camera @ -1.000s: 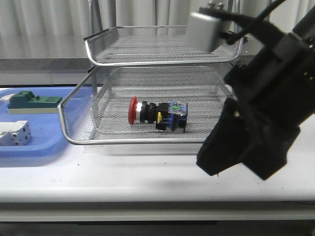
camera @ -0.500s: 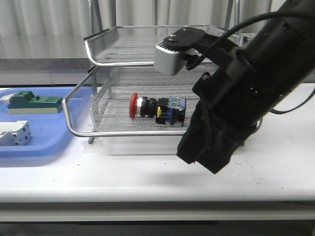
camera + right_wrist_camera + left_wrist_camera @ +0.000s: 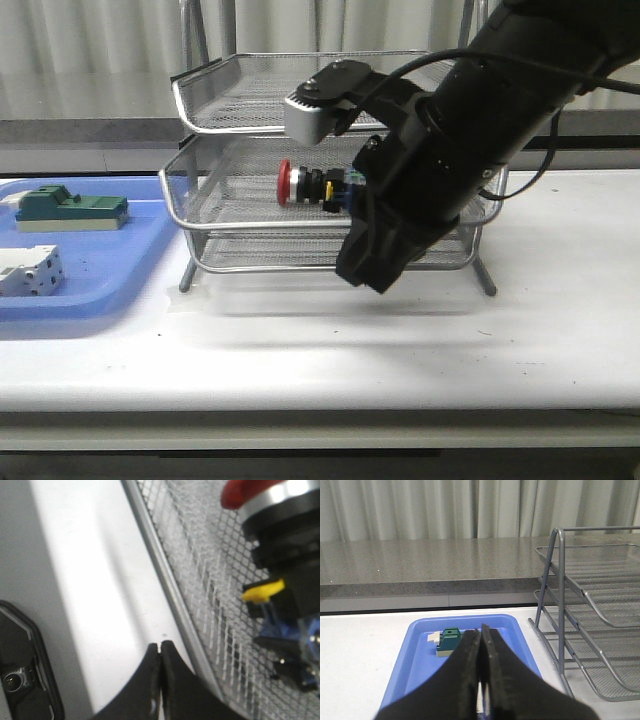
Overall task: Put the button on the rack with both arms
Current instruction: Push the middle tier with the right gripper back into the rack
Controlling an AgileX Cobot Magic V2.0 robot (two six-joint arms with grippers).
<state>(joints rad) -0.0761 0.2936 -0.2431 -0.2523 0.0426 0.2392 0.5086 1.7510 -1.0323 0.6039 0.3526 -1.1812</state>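
Front view shows me the right arm angled down before the rack, its gripper pinched closed on nothing, my left gripper likewise closed but out of this view, and the button lying in the rack's middle tier.

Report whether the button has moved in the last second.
Yes. The button has shifted back, deeper under the rack's top shelf, carried by its own shelf; the blue tray stayed put.
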